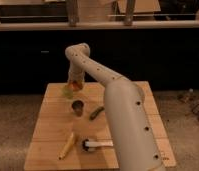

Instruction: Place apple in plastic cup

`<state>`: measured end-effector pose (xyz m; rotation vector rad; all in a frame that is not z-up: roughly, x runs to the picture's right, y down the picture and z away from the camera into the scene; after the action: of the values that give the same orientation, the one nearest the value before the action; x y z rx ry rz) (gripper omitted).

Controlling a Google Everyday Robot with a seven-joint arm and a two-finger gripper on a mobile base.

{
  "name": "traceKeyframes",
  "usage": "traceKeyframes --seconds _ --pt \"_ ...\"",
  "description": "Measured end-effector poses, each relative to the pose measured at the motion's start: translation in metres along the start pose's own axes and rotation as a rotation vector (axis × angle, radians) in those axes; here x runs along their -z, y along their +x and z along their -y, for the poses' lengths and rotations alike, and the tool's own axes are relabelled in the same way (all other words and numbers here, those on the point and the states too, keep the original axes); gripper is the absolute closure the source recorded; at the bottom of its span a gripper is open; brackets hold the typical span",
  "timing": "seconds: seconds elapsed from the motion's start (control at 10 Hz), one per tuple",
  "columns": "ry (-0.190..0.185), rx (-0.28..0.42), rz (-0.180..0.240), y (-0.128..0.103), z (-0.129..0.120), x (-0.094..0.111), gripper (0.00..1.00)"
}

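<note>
Gripper at far end of wooden table, jaw state not discernible. Apple at gripper tip. Plastic cup just beside it, lower left. Dark cup nearer; green pepper right of it.

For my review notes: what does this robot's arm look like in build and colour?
The arm is a thick, smooth, off-white tube of rounded segments, widest near the camera and narrowing toward a rounded elbow joint at the top. Small dark dots, like screw holes, run along its shell. No loose cables or printed markings show. The claw sits at the arm's far end, over the pale wooden table; its details cannot be made out.
</note>
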<state>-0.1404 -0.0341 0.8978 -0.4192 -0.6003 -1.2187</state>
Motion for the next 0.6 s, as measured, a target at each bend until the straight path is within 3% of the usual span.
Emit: traceKeyframes --seconds 0.6 --pt "0.081 0.001 -0.108 0.002 0.025 0.018 0.99"
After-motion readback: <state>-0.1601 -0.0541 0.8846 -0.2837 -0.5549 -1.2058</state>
